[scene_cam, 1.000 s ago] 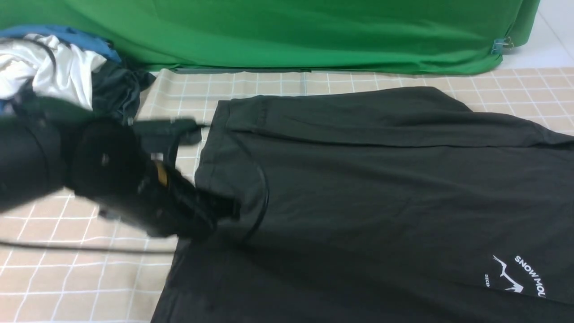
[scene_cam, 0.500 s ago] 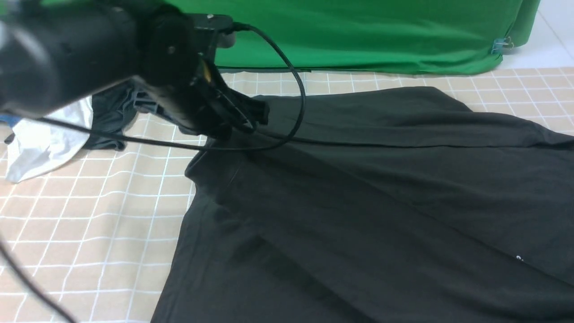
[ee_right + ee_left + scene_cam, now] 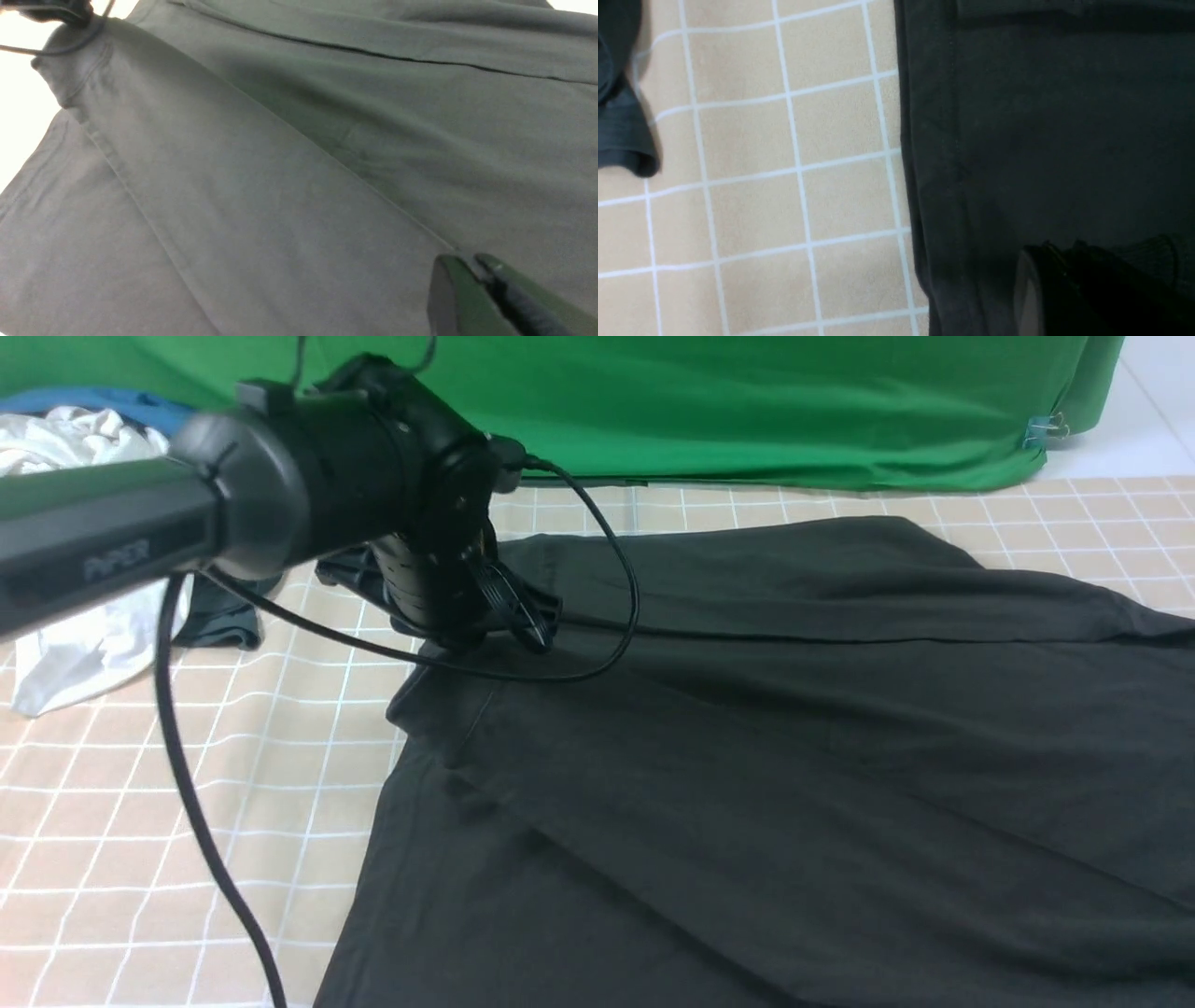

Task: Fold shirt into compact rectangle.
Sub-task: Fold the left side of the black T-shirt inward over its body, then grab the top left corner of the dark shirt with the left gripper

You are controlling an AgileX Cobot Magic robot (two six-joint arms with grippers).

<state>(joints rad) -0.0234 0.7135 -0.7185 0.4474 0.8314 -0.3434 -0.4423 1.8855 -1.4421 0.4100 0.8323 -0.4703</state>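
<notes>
Black cotton, the shirt (image 3: pixel 794 728) lay spread over the checked table cloth (image 3: pixel 187 784), its long axis running left to right. From the front, my left claw (image 3: pixel 527 621) was at its far left corner, the garment stretching rightward from there. The left wrist camera showed that claw pinched together on the shirt's edge. On the right wrist camera, my right claw (image 3: pixel 467 263) was closed where a fold line ended, holding nothing.

Beige gridded counter (image 3: pixel 140 784); green cloth (image 3: pixel 747 411) behind it, a clip (image 3: pixel 1046 427) on its right end. Far left: white garment (image 3: pixel 93 653), blue garment (image 3: pixel 93 399), grey garment (image 3: pixel 215 625), heaped together.
</notes>
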